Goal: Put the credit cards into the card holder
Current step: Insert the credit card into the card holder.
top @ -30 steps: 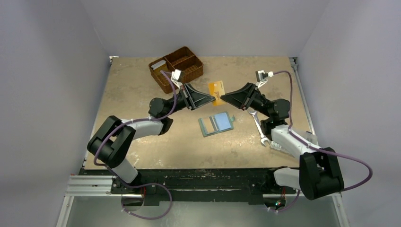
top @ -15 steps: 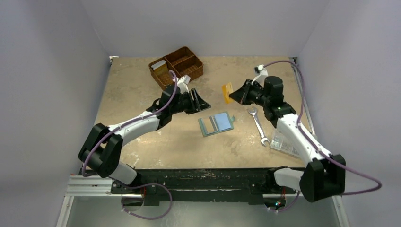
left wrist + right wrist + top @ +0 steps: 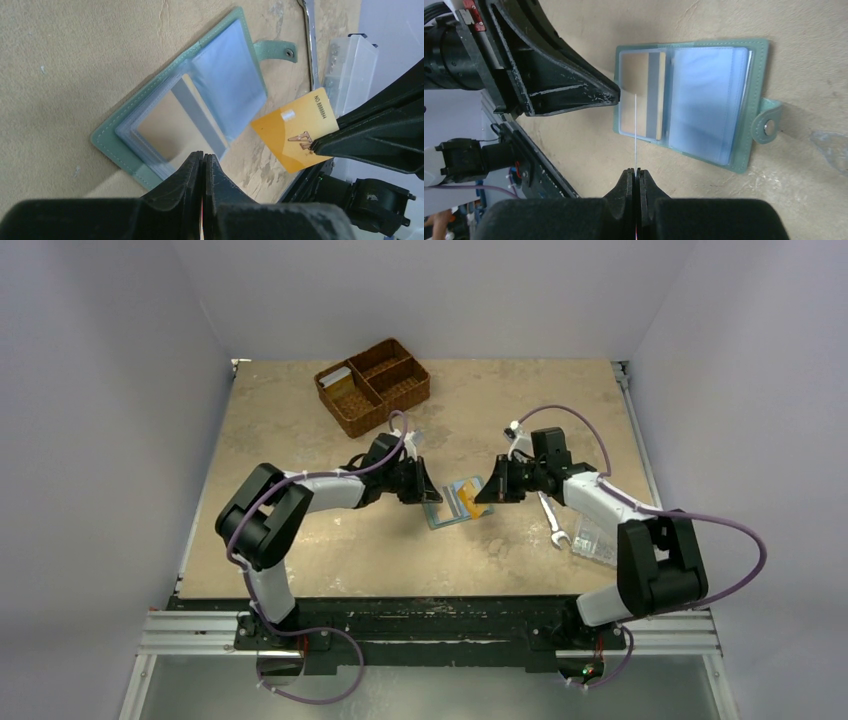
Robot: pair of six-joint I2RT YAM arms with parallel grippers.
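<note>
Both arms are down low over the middle of the table, nose to nose across the card holder. The holder lies open and flat, clear sleeves facing up, snap tab on the right arm's side. The left pincer is pressed together, its tip right at the edge of the holder's stack of clear sleeves; whether a sleeve is nipped between the fingers, I can't tell. Opposite it, the right pincer is pinching a yellow card by one corner, holding it tilted over the open holder. From the right wrist the card shows only as a thin edge-on line, its far end over the sleeve page nearest the left pincer. I can't tell if it touches the sleeve. At the far side sits the basket, a pale card in its left compartment. A wrench and a clear box lie beside the right arm.
</note>
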